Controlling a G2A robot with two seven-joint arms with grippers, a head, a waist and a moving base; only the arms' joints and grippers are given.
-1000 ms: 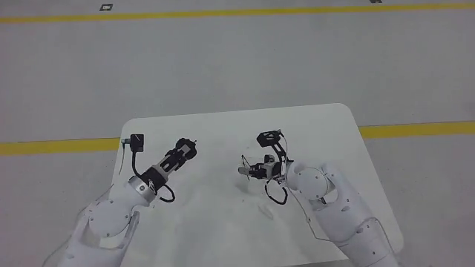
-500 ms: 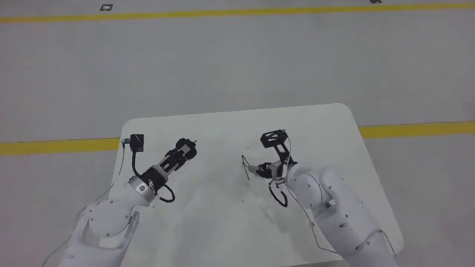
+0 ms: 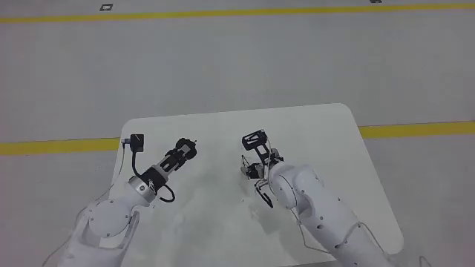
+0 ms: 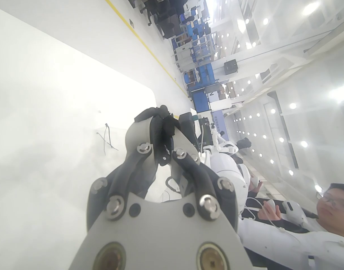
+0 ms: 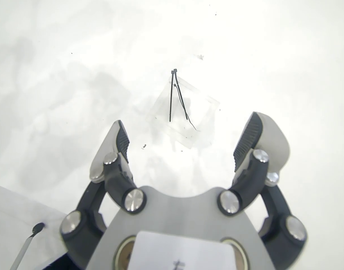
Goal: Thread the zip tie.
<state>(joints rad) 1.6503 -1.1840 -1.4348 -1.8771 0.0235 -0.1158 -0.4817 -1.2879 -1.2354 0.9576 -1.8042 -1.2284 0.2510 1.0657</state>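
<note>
1. Ahead of your right pincer (image 5: 187, 123), just beyond its fingertips, three black zip ties (image 5: 172, 96) lie on a clear square sheet (image 5: 205, 108), flat on the white table (image 5: 62, 29).
2. That pincer's jaws stand wide apart and grip nothing. The ties sit in line with the gap between the two fingers, clear of both pads.
3. The heads lie side by side at the end farthest from the pincer, and the tails splay apart towards it.
4. Your left pincer (image 4: 163, 122) has its pads pressed together, and the ties lie well apart from it, off to one side.
</note>
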